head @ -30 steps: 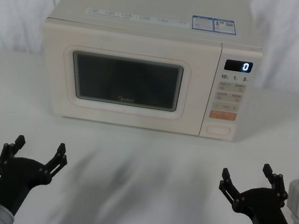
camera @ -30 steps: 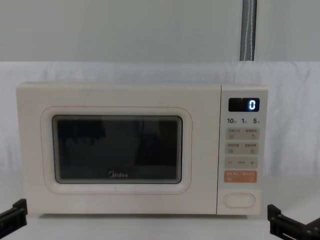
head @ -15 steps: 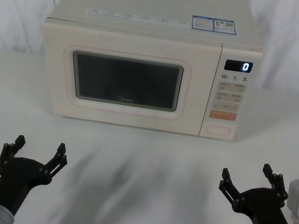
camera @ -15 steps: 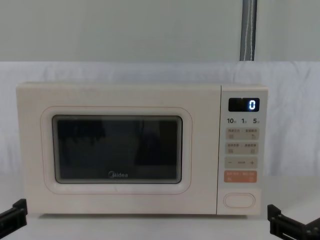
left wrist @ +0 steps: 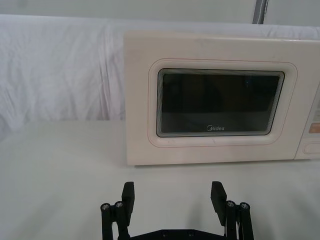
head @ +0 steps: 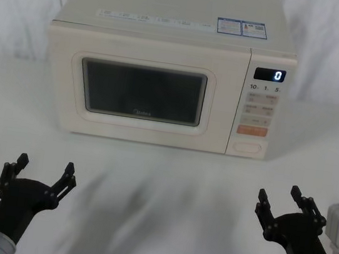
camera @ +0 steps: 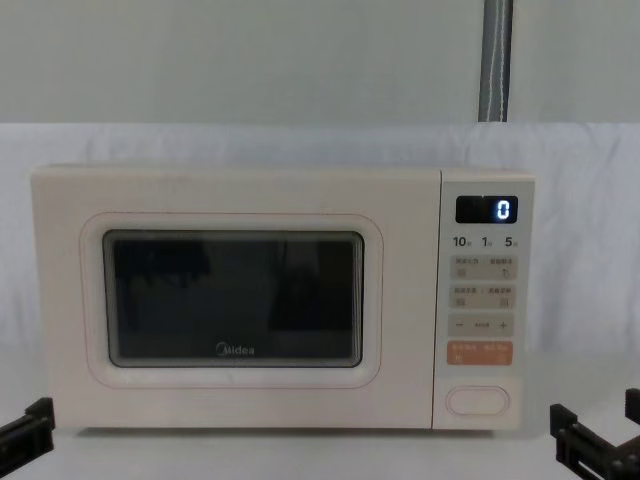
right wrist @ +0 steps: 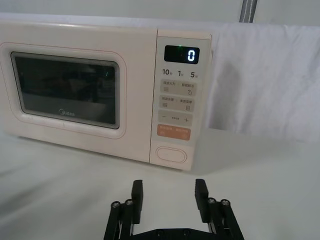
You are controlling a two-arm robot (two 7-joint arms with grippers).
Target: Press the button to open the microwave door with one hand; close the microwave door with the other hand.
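A: Where do things stand?

B: The microwave door (head: 138, 100) is shut, on the desk (head: 161, 183) ahead. The right end effector (head: 282, 200) hovers low, fingers apart, well short of the oval button (right wrist: 171, 155).

A: And the left end effector (head: 42, 171)?

B: Spread open, empty, idle near the desk's front left.

A: Advice?

B: I'd narrow the right fingers, line one tip squarely on the oval button, and push straight in.

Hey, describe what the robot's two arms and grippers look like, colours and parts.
Both are alike: the left gripper and right gripper are matte black, each with two slim linkage fingers ending in small blocky pads. Small silvery pivot screws show at the joints. Behind each sits a silver cylindrical wrist and a light grey arm link.
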